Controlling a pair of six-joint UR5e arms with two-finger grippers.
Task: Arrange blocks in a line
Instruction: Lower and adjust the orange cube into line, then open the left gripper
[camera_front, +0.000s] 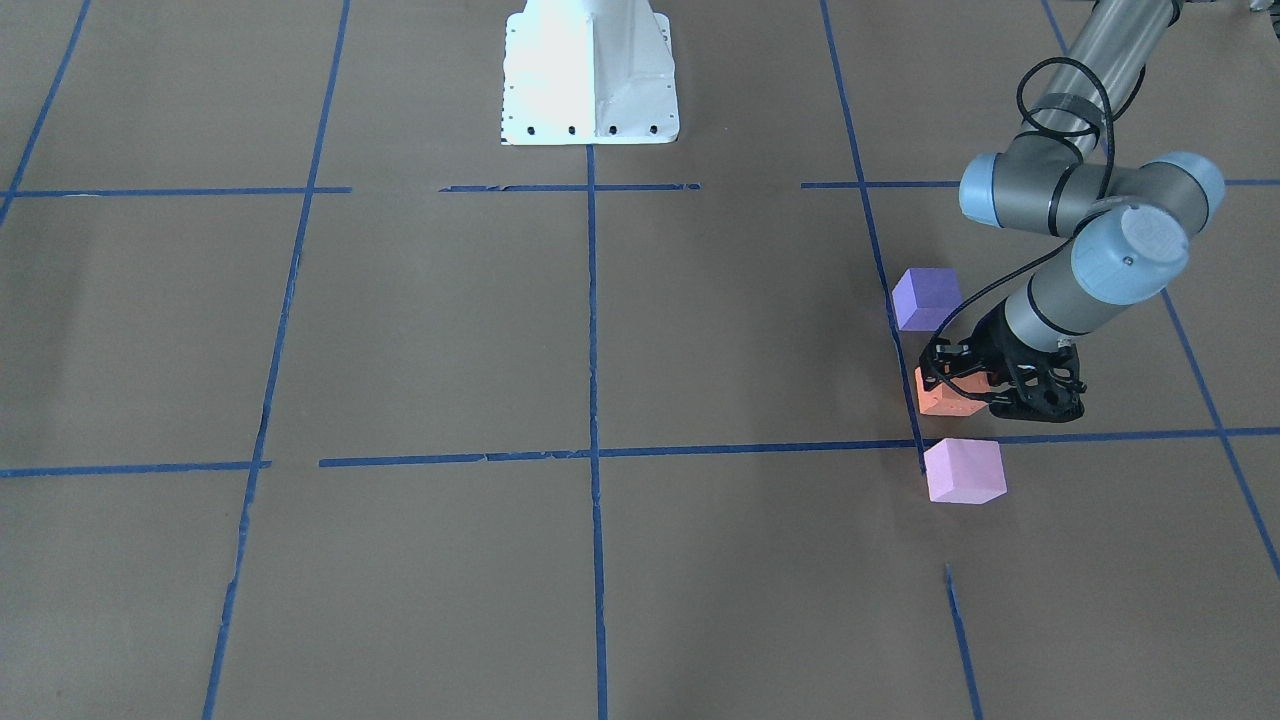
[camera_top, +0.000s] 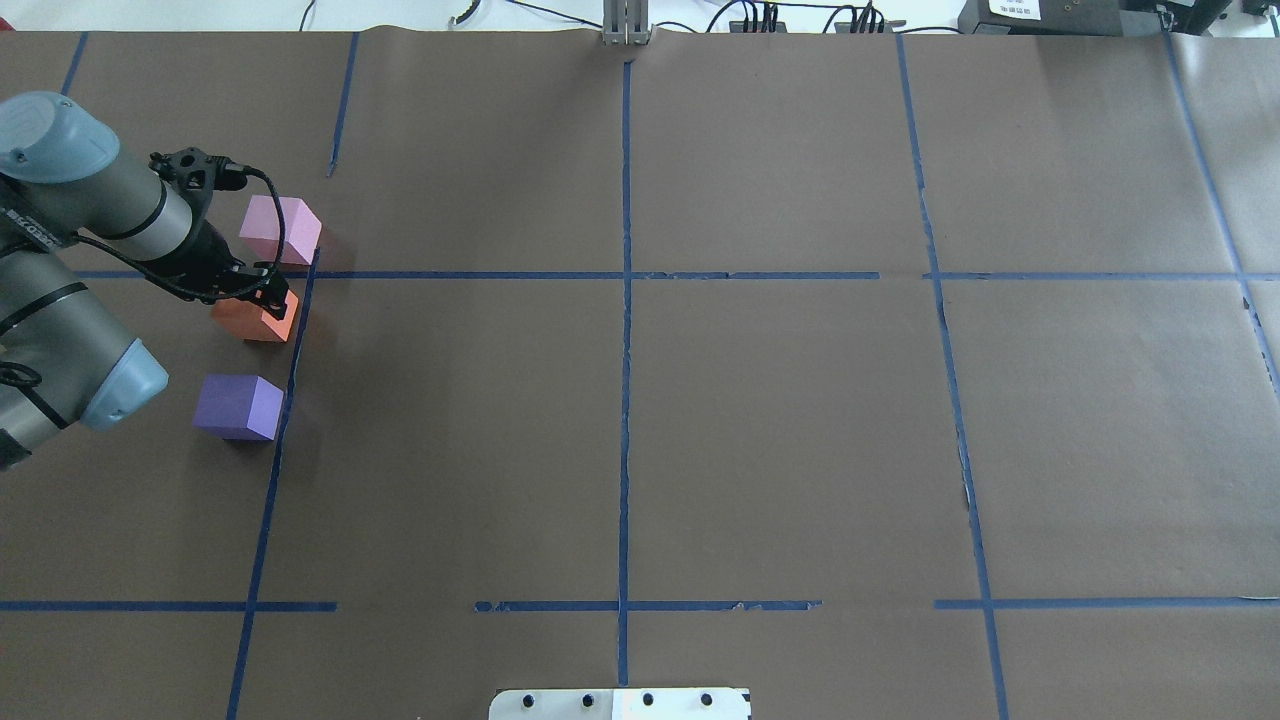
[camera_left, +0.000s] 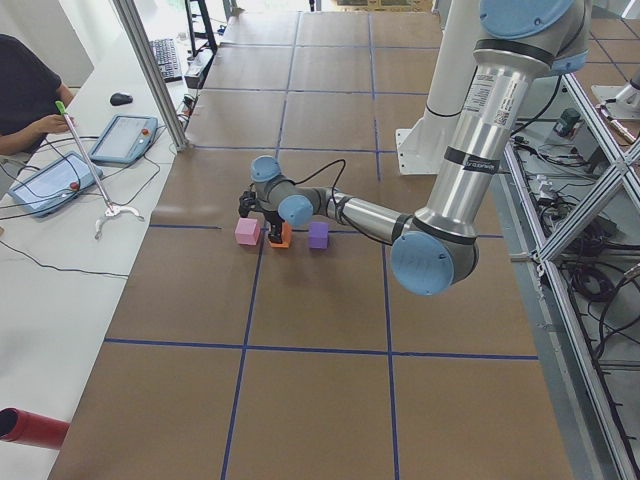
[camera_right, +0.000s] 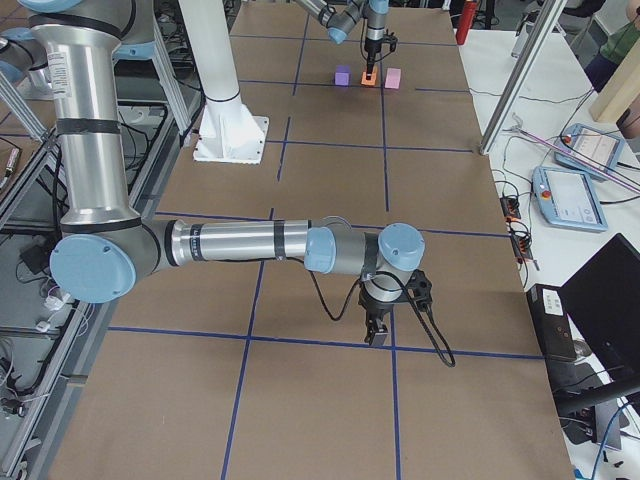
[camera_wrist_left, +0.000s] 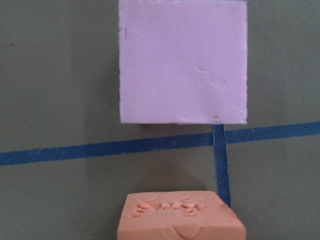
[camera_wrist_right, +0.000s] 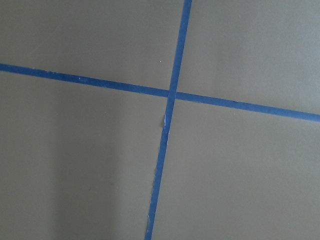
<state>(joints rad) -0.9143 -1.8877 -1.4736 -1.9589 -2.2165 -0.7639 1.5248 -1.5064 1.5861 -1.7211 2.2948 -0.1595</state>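
Observation:
Three blocks stand in a row beside a blue tape line at my left end of the table. The blue-violet block (camera_front: 927, 298) (camera_top: 238, 405) is nearest my base, the orange block (camera_front: 938, 402) (camera_top: 250, 320) is in the middle and the pale pink block (camera_front: 965, 470) (camera_top: 280, 228) is farthest. My left gripper (camera_front: 955, 380) (camera_top: 262, 295) is down on the orange block and looks shut on it, with the block at table level. The left wrist view shows the orange block's dented top (camera_wrist_left: 180, 217) and the pink block (camera_wrist_left: 182, 60) beyond it. My right gripper (camera_right: 378, 330) hangs low over the paper far away; I cannot tell its state.
Brown paper with a blue tape grid (camera_top: 625, 275) covers the table. The white base plate (camera_front: 590, 70) sits at the robot's side. In the exterior left view an operator (camera_left: 25, 90) sits at a side bench with tablets (camera_left: 120, 137).

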